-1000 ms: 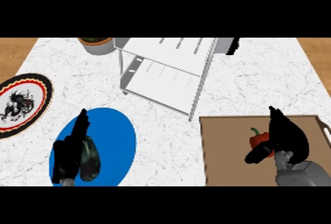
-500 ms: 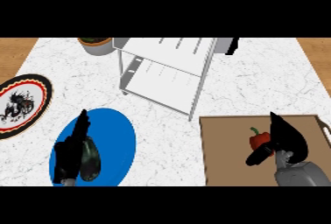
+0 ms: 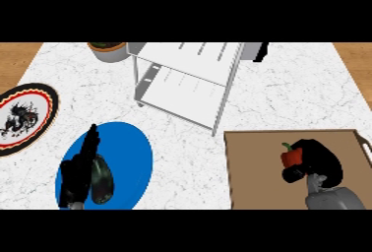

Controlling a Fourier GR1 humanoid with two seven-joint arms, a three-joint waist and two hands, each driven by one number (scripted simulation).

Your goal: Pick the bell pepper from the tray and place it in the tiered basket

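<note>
A red bell pepper (image 3: 291, 157) with a green stem lies on the brown tray (image 3: 254, 172) at the lower right. My right hand (image 3: 320, 160) is on the pepper's right side. Its fingers curl over the pepper and its thumb sits below it, hiding the pepper's right half. The white tiered basket (image 3: 187, 78) stands at the back centre, up and to the left of the tray. At the lower left my left hand (image 3: 83, 170) rests open over a blue plate (image 3: 127, 152), fingers pointing away from me.
A round plate (image 3: 22, 120) with a dark pattern and a red-black rim lies at the left edge. A grey pot (image 3: 109, 50) stands behind the basket's left side. A dark object (image 3: 260, 51) is at its back right. Bare marble shows between basket and tray.
My right hand's fingers, straight and pointing up before, have curled down round the bell pepper. The left hand and the pepper stay where they were.
</note>
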